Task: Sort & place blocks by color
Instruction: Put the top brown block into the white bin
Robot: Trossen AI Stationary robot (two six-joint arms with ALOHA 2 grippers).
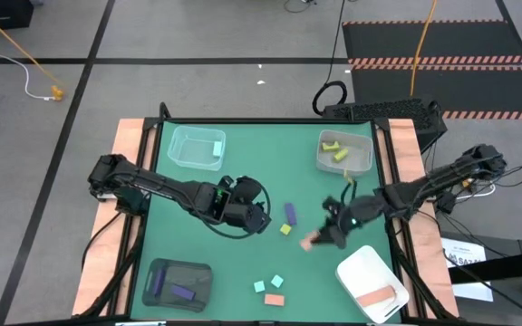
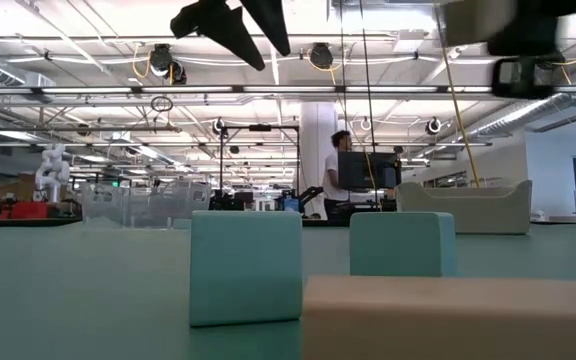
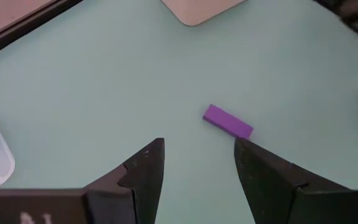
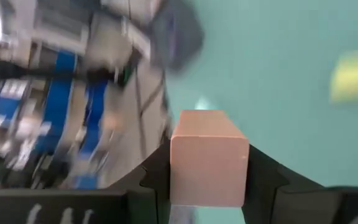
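At the table's far left, a clear tray (image 1: 197, 148) is seen holding one teal block (image 1: 217, 147). Near the front left, a dark tray (image 1: 178, 282) holds purple blocks (image 1: 183, 292). The left gripper (image 1: 263, 220) is held over the mat's middle with its fingers (image 3: 143, 169) spread apart and nothing between them; a purple bar (image 1: 290, 214) lies on the mat just beyond the fingertips, and in the left wrist view the purple bar (image 3: 227, 121) is seen meeting the tip of the right finger. Just beside that bar a small yellow block (image 1: 285, 229) lies on the mat. Toward the front edge, two teal cubes (image 1: 268, 283) sit close together, with a pink bar (image 1: 275, 300) just in front of them; in the low view the pink bar (image 2: 456, 316) fills the foreground before the teal cubes (image 2: 246, 266). Right of centre, the right gripper (image 1: 322, 237) is closed around a pink cube (image 1: 308, 242), held above the mat; the right wrist view shows the pink cube (image 4: 208, 157) pinched between the two fingers. At the far right, a second clear tray (image 1: 343, 152) contains yellow-green blocks (image 1: 335, 150). At the front right, a white tray (image 1: 371, 282) holds a pink block (image 1: 378, 296).
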